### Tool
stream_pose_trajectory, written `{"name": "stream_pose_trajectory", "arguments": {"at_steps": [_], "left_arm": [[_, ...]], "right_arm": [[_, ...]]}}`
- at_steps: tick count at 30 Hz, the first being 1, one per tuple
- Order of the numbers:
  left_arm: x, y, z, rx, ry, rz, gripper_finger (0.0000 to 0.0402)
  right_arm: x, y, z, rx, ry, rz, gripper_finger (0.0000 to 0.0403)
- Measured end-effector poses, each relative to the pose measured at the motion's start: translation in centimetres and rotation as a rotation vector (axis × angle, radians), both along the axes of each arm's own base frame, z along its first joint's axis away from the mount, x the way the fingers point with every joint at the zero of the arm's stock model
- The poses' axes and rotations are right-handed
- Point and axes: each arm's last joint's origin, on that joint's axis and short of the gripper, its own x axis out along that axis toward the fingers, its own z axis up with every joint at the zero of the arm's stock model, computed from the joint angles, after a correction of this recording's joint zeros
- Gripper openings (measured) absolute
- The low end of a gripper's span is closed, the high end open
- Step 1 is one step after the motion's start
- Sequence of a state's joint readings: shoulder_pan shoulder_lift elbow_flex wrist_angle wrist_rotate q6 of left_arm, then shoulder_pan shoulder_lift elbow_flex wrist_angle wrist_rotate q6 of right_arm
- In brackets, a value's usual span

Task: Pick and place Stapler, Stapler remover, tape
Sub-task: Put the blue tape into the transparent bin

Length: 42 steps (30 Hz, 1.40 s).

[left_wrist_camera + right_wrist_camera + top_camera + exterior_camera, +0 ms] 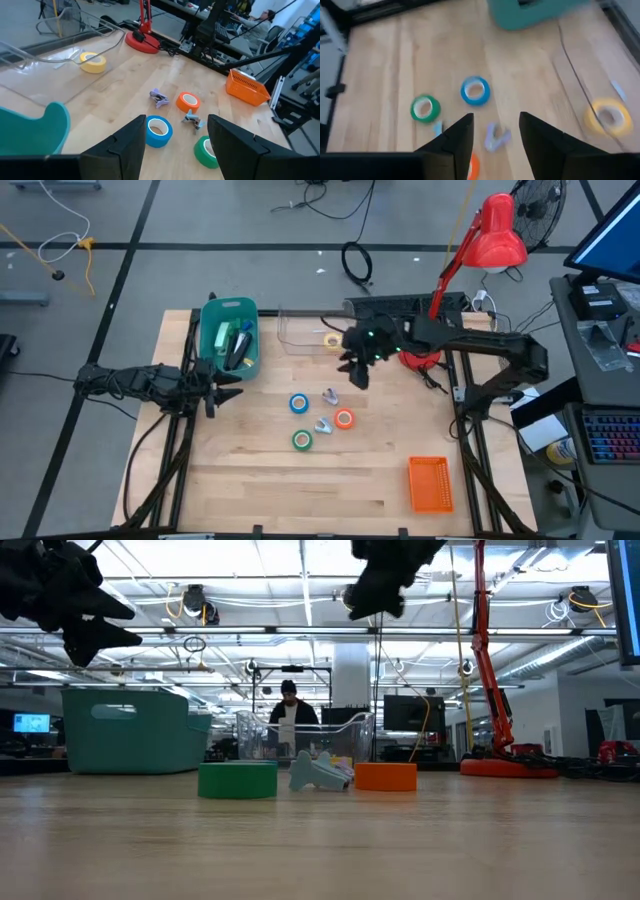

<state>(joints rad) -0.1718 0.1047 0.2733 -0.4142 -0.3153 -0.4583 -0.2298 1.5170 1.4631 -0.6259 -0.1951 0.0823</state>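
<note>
At the table's left edge, the left gripper (222, 387) hangs above the wood just beside the teal bin (231, 310), its fingers parted and holding nothing. The bin already contains dark and green items; whether these are the stapler cannot be told for certain. Right of the bin stands a clear container (305, 330), and the yellow tape roll (332, 340) lies inside it, so that one roll is judged placed. Toward the middle of the table three rolls remain on the bare wood: the blue tape roll (299, 404), the green tape roll (302, 440) and the orange tape roll (344, 419). Two small pale staple removers (330, 395) lie among them, one just beside the orange roll, also unplaced. The right gripper (357, 369) hovers above the table between the clear container and this cluster, jaws partly apart and empty. By this evidence the task is judged partly done, with three rolls and both removers outstanding.

Further right, an orange basket (431, 483) sits near the table's front right, well apart from the work. A red desk lamp (488, 235) stands on the table near the far right corner. The cluster is tight: the removers sit close enough to the rolls to risk being nudged during a pick.
</note>
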Motion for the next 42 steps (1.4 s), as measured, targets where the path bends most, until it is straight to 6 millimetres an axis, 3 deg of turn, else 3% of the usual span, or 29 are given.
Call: {"name": "stream_pose_trajectory", "arguments": {"at_steps": [5, 8, 20, 28, 34, 42], "left_arm": [[0.1, 0.0, 0.3, -0.023, -0.039, 0.004, 0.0216], [0.2, 0.0, 0.8, -0.032, -0.086, 0.004, 0.0216], [0.3, 0.0, 2.0, -0.047, -0.215, 0.019, 0.0216], [0.9, 0.0, 3.0, -0.082, -0.290, 0.057, 0.0216], [3.4, -0.5, 4.5, -0.064, -0.122, 0.038, 0.0216], [7.9, -1.4, 7.5, -0.059, 0.278, 0.012, 0.0216]], "right_arm": [[-3.2, 1.6, 1.6, -0.053, -0.002, -0.129, 0.0132], [-5.5, 2.5, 1.3, -0.079, -0.047, -0.184, 0.0117], [-14.2, 4.6, -4.3, 0.052, -0.486, -0.277, 0.0067], [-17.8, 5.0, -7.4, 0.104, -0.771, -0.282, 0.0048], [-19.0, 5.2, -9.0, 0.118, -0.903, -0.273, 0.0037], [-20.2, 5.3, -11.0, 0.139, -1.098, -0.262, 0.0033]]}}
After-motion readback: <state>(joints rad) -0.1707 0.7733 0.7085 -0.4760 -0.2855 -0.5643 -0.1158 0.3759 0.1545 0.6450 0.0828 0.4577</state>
